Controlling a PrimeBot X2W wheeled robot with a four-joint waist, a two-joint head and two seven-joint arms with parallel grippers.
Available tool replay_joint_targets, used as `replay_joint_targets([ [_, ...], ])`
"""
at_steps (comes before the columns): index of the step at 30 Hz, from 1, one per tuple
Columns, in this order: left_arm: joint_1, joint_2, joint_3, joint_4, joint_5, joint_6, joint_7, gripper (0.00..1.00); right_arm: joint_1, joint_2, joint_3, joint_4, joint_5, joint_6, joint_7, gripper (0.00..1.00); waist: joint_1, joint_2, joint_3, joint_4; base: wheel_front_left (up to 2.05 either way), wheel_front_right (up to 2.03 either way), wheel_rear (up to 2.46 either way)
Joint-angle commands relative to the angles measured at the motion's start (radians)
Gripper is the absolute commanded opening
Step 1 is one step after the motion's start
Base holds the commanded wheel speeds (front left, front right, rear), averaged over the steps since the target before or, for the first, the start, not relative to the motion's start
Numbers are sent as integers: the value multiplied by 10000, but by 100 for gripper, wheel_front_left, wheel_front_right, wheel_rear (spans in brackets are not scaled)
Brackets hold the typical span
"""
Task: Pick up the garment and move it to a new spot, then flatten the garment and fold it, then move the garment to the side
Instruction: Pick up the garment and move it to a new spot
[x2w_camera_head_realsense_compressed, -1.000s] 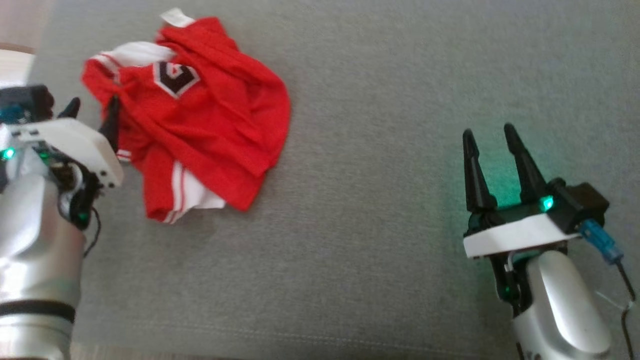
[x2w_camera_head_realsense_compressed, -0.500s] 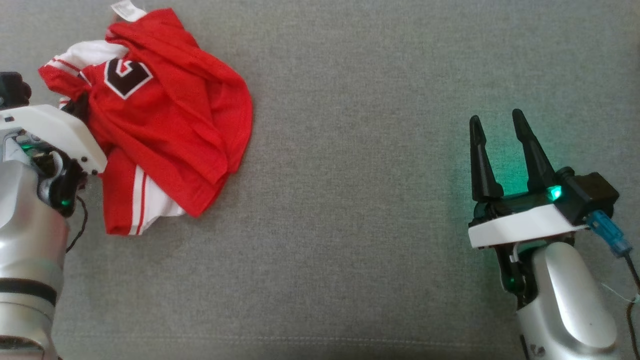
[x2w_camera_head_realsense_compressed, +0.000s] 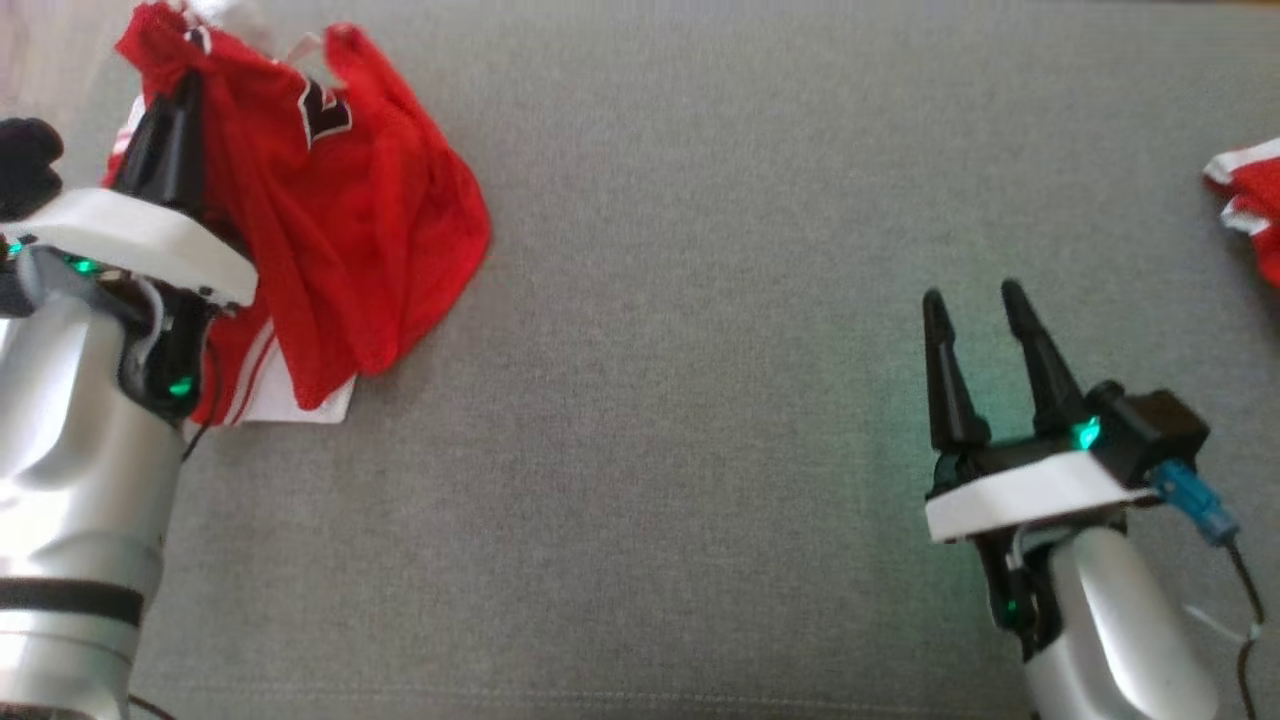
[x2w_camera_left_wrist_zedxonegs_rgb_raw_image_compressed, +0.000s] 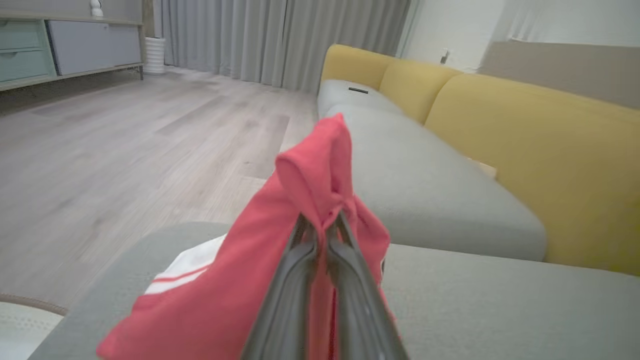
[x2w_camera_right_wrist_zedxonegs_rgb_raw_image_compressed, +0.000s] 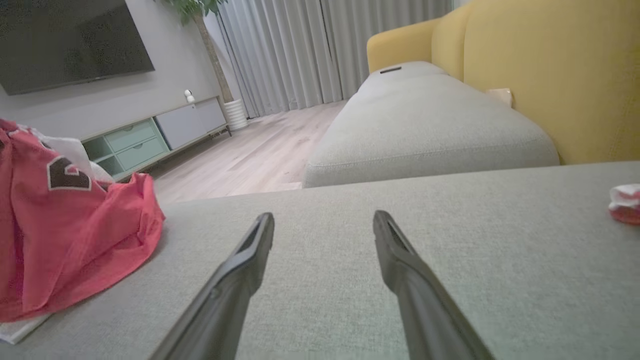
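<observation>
The garment (x2w_camera_head_realsense_compressed: 350, 220) is a red jersey with white striped trim and a dark number patch, bunched at the far left of the grey cushion (x2w_camera_head_realsense_compressed: 700, 350). My left gripper (x2w_camera_head_realsense_compressed: 180, 95) is shut on a fold of its upper edge and holds that part lifted, while the rest hangs down onto the cushion. In the left wrist view the pinched red cloth (x2w_camera_left_wrist_zedxonegs_rgb_raw_image_compressed: 320, 180) bulges out above the closed fingers (x2w_camera_left_wrist_zedxonegs_rgb_raw_image_compressed: 295, 280). The garment (x2w_camera_right_wrist_zedxonegs_rgb_raw_image_compressed: 65, 230) also lies at the left of the right wrist view. My right gripper (x2w_camera_head_realsense_compressed: 975, 300) stands open over bare cushion at the lower right, well apart from the garment; (x2w_camera_right_wrist_zedxonegs_rgb_raw_image_compressed: 324, 222).
A second red and white piece of cloth (x2w_camera_head_realsense_compressed: 1245, 200) lies at the right edge of the cushion; (x2w_camera_right_wrist_zedxonegs_rgb_raw_image_compressed: 625, 202). A yellow-backed sofa (x2w_camera_left_wrist_zedxonegs_rgb_raw_image_compressed: 500, 125) stretches beyond, with wooden floor (x2w_camera_left_wrist_zedxonegs_rgb_raw_image_compressed: 100, 150) to its left. The cushion's front seam (x2w_camera_head_realsense_compressed: 600, 695) runs along the bottom.
My left gripper closed on the garment's upper edge and raised it, so the cloth now hangs in a peak. The head camera shifted. My right gripper stayed open.
</observation>
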Motion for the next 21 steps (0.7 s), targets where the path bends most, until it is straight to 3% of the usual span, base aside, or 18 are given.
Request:
replay_joint_targets([
  [1, -120, 411, 449, -804, -51, 14, -143, 0, 73, -9, 286, -210, 127, -9, -159, 100, 0, 0, -414, -59, 0, 0, 0],
  [11, 750, -455, 376, -3163, -146, 184, -119, 0, 143, -8, 516, -42, 512, -9, -261, 100, 0, 0, -924, -531, 0, 0, 0],
  [21, 68, -1868, -527, -4483, 86, 776, 347, 0, -323, -8, 924, -8, 954, -9, -310, 100, 0, 0, -828, -1768, 0, 0, 0],
])
